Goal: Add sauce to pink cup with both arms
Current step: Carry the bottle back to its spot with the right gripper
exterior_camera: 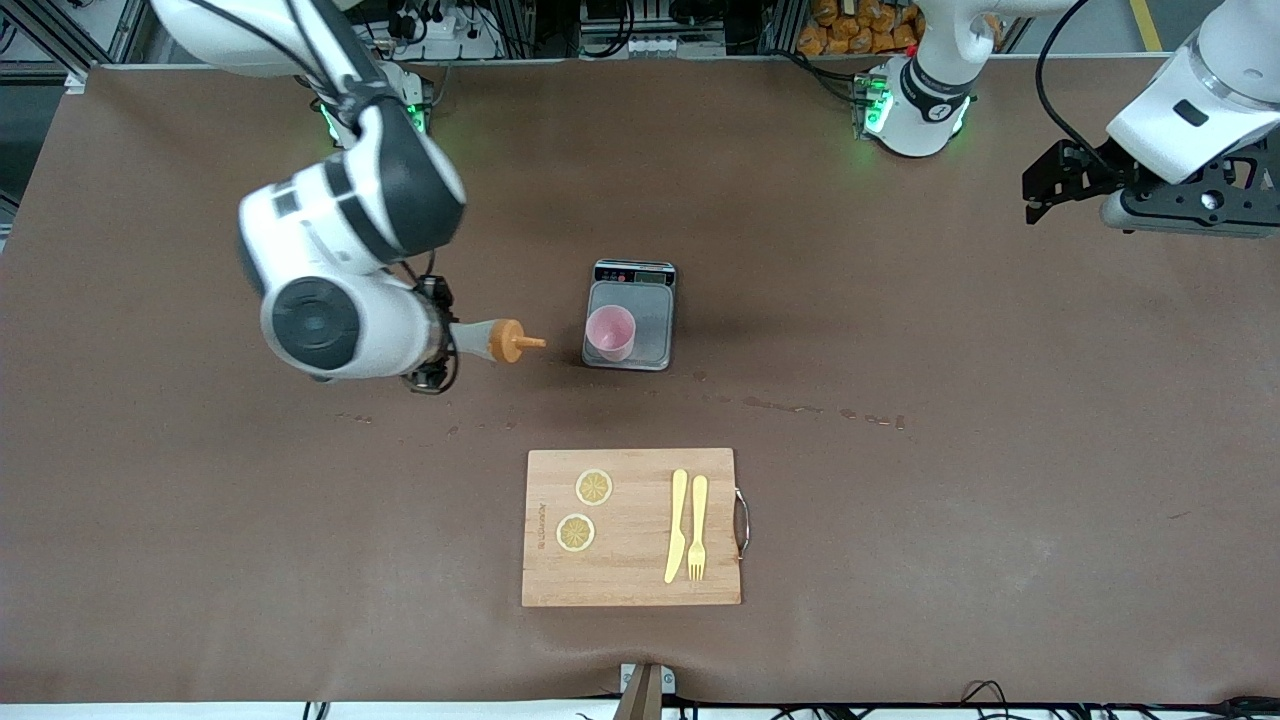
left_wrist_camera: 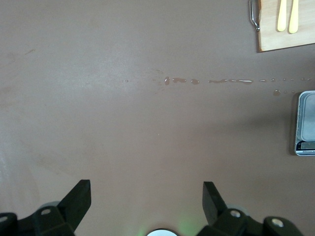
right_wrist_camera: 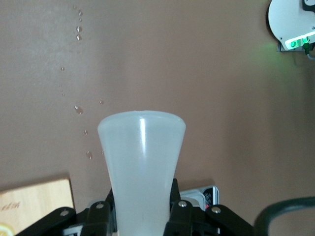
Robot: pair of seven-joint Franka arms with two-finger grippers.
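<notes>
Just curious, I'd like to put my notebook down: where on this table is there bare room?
Bare brown table spreads at the left arm's end, past the cutting board and scale. It is crowded mid-table: the pink cup sits on the scale, and the right gripper holds the sauce beside it. Spilled drops lie between scale and board.

the right arm's bulky white wrist hides most of the black right gripper and the base of the translucent squeeze bottle with the orange cap clamped in it. in the right wrist view the bottle's cap is out of sight past the pale body. the grey scale's plate is cut by the left wrist view's edge; its display digits are too small to read.
</notes>
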